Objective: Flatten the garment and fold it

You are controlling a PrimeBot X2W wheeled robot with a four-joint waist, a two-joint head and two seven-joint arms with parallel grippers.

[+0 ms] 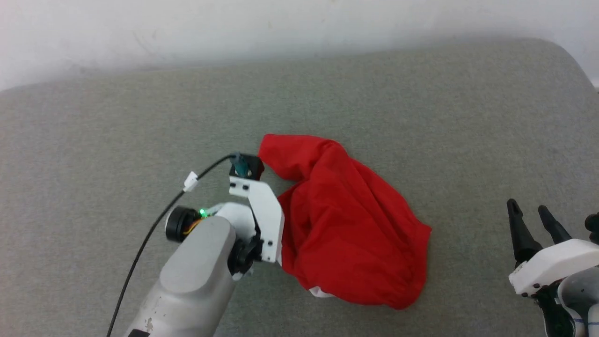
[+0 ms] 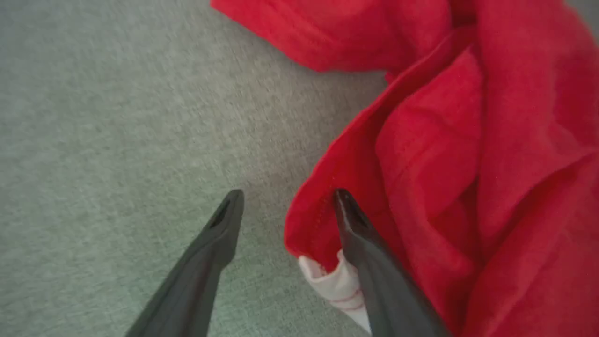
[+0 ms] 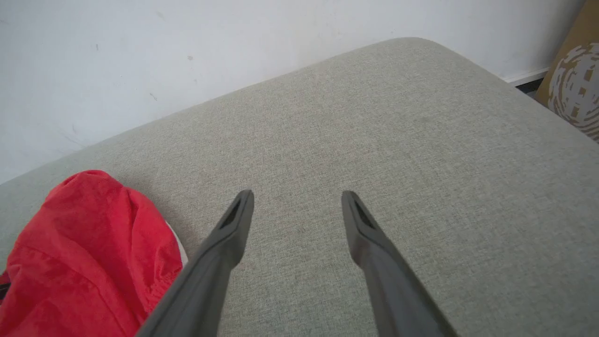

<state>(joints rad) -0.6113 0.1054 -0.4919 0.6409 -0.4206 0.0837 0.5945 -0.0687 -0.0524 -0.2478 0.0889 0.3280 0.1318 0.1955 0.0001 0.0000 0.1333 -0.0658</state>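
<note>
Reaching in from the lower left of the head view, my left arm's pale grey forearm (image 1: pixel 201 267) angles up toward the bright red thin-fabric garment (image 1: pixel 346 220), its white wrist bracket (image 1: pixel 262 210) just beside the cloth's near-left edge. A thin black cable (image 1: pixel 154 220) loops off that wrist.

In the left wrist view, my left gripper (image 2: pixel 285 196) points down at the cloth with its two dark fingers spread wide and nothing pinched between them. One finger (image 2: pixel 220 234) stands over bare grey upholstery; the other (image 2: pixel 355 234) lies across the garment's hem, just above a white band of trim (image 2: pixel 337 285). I cannot tell whether that finger presses on the fabric or only hangs above it.

The garment lies crumpled in a loose heap near the middle of the grey woven-fabric cushion (image 1: pixel 421 93), a rounded lobe rising at its far-left end.

My right gripper (image 1: pixel 528 207) sits at the lower right, well apart from the cloth, fingers pointing away from me — spread apart, holding nothing. Its wrist view shows the gripper (image 3: pixel 297 194) above bare cushion, the red heap off to one side, a white wall (image 3: pixel 187 56) beyond and a tan patterned cardboard box beyond the far corner.
</note>
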